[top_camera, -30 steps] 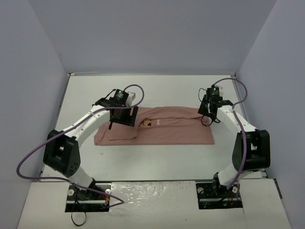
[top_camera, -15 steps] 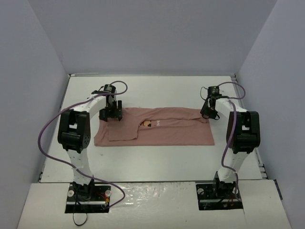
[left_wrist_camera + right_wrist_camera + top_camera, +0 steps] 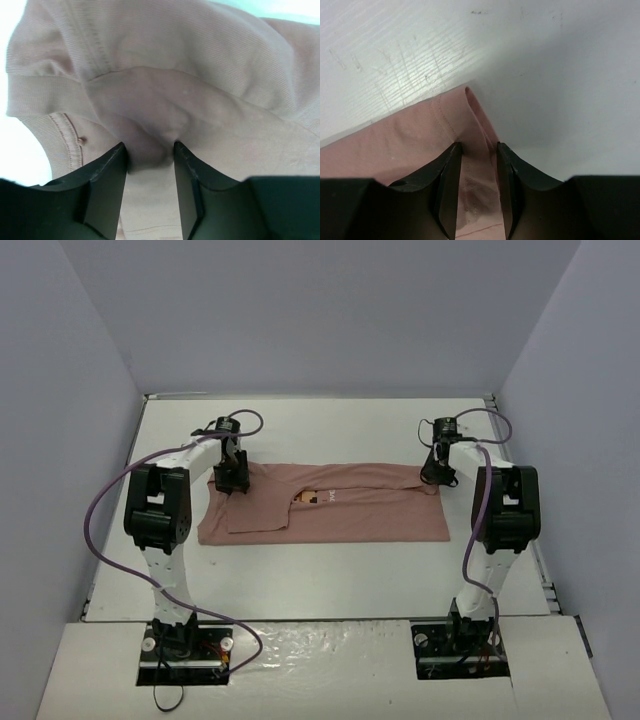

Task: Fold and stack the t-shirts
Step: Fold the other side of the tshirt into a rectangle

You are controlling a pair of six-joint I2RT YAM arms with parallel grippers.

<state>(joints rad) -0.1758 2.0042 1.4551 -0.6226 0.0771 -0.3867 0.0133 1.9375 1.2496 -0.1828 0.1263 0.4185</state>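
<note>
- Since a second ago the left gripper (image 3: 232, 483) has slid off the shirt's left panel towards the far-left corner of the cloth, and its arm has folded up taller. The right gripper (image 3: 434, 475) has hardly shifted, though its arm now stands more upright too.
- Across the middle of the table (image 3: 300, 580) lies the dusty-pink t-shirt (image 3: 350, 515), folded into a long band parallel to the near edge. It is well apart from both side edges, and its small orange-brown print (image 3: 312, 498) faces up left of centre.
- From the top view, each gripper sits down on a far corner of the band, left on left and right on right. That view is too distant to show how the jaws stand.
- Only the left wrist view shows the left grip: the two dark fingers (image 3: 107, 185) are clamped on a raised ridge of pink cloth, which bulges and creases between their tips. A seam and a sleeve hem run off to the left, and bare white table shows at the frame's left edge.
- Only the right wrist view shows the right grip: the fingers (image 3: 447, 185) stand narrowly apart with the stitched hem corner squeezed between them, pressed from both sides. Scratched white table lies beyond the corner.
</note>
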